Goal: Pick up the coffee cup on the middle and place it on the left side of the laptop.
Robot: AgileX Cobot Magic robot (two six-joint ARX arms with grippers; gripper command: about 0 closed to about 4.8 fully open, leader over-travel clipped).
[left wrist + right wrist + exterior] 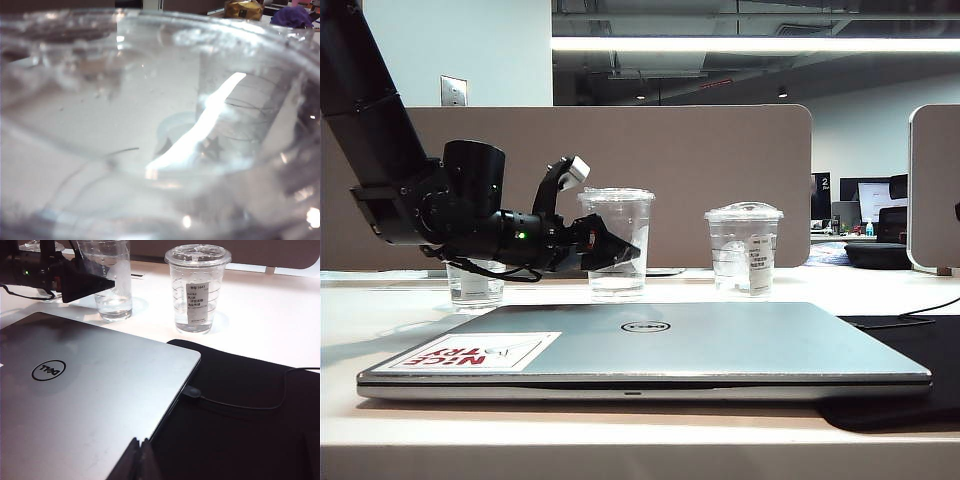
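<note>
Now | left claw [612,248] spread around coffee cup [617,240] | right claw [140,460] pressed together beside laptop [90,390]

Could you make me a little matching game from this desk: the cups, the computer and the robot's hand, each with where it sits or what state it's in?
1 coffee cup
2 laptop
3 labelled cup
4 left gripper

a closed, nearest the exterior camera
b jaws open around a cup
c middle of the row, tallest
d right of the row, white sticker

Pairs: 1-c, 2-a, 3-d, 4-b
</note>
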